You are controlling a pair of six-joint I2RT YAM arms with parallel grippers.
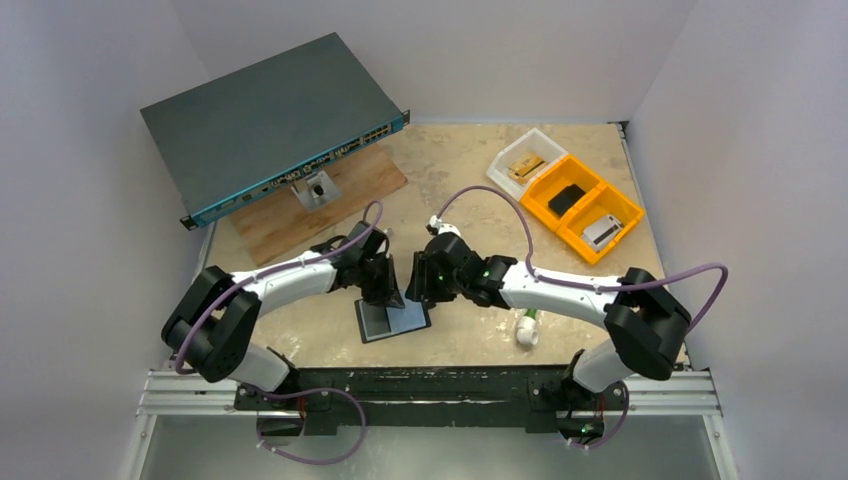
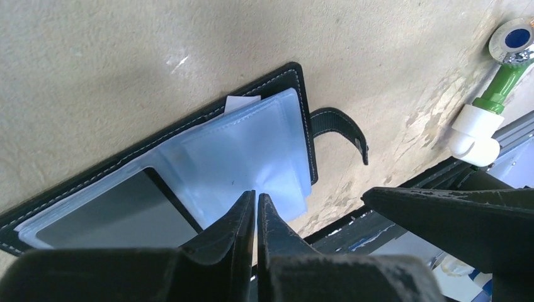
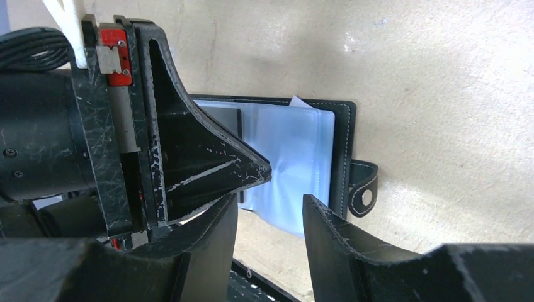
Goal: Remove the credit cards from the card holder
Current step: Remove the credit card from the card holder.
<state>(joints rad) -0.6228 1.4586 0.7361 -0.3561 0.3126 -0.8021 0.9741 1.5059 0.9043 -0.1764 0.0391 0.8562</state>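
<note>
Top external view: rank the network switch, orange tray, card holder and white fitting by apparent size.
Largest to smallest:
network switch
orange tray
card holder, open, partly covered by the left end effector
white fitting

The card holder (image 2: 304,113) is black, with white stitching along its edge. The plastic sleeves (image 2: 252,151) are pale blue and glossy. The desk (image 2: 126,63) is beige with paler blotches. The tray (image 1: 540,192) is orange.
</note>
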